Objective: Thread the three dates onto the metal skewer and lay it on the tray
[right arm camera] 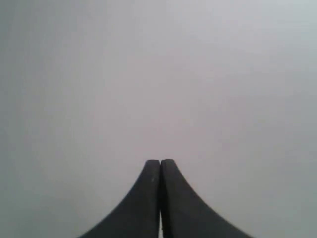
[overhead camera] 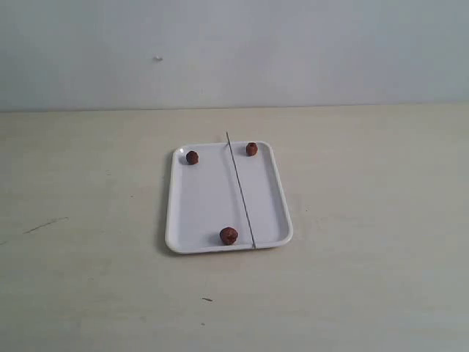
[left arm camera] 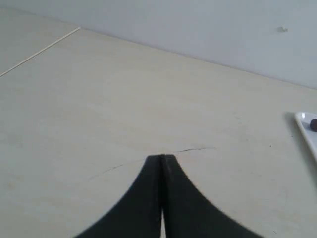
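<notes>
A white tray (overhead camera: 205, 198) lies in the middle of the table in the exterior view. On it sit three dates: one at the far left corner (overhead camera: 192, 157), one at the far right corner (overhead camera: 251, 149), one at the near edge (overhead camera: 229, 235). The thin metal skewer (overhead camera: 240, 189) lies lengthwise across the tray, its ends over the rims. Neither arm shows in the exterior view. My left gripper (left arm camera: 162, 157) is shut and empty above bare table; the tray's corner (left arm camera: 303, 124) with one date (left arm camera: 313, 124) shows at that view's edge. My right gripper (right arm camera: 160, 162) is shut and empty, facing a plain grey surface.
The table is pale beige with a thin dark scratch (overhead camera: 44, 225) at the left and small dark specks (overhead camera: 207, 299) near the front. A plain grey-white wall (overhead camera: 234, 51) stands behind the table.
</notes>
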`<state>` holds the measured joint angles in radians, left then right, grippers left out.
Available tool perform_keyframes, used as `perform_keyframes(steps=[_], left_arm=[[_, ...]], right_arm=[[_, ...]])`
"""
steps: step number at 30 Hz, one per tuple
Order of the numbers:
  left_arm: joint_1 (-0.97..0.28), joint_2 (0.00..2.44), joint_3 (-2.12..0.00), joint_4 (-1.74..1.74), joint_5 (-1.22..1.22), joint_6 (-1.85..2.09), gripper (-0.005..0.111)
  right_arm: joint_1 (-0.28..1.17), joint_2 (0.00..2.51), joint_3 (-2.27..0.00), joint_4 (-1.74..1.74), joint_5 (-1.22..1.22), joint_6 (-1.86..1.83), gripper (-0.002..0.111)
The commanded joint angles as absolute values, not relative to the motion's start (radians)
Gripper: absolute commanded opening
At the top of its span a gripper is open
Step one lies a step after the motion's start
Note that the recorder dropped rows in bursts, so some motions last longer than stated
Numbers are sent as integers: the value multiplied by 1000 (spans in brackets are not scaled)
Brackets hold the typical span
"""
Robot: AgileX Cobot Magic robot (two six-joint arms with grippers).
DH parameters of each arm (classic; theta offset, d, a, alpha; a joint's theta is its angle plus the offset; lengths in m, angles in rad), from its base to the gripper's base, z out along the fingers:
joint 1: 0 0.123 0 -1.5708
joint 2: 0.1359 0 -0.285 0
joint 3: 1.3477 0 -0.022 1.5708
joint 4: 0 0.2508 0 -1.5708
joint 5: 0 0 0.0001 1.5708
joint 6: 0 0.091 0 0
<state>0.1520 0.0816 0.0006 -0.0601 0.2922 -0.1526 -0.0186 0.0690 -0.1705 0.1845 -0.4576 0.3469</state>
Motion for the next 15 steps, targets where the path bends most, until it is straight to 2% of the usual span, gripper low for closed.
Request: perform_keyframes(steps=[1, 5, 12, 15], left_arm=[[155, 76, 0, -57, 290, -157, 0], [155, 76, 0, -57, 290, -157, 0], [155, 76, 0, -57, 290, -157, 0], [155, 76, 0, -57, 290, -157, 0]], right_arm=[[-23, 279, -392, 229, -369, 261, 0], [-23, 547, -642, 208, -152, 178, 0], [-23, 1115, -1170, 176, 592, 28, 0], [-23, 1346, -1365, 221, 991, -34, 0]])
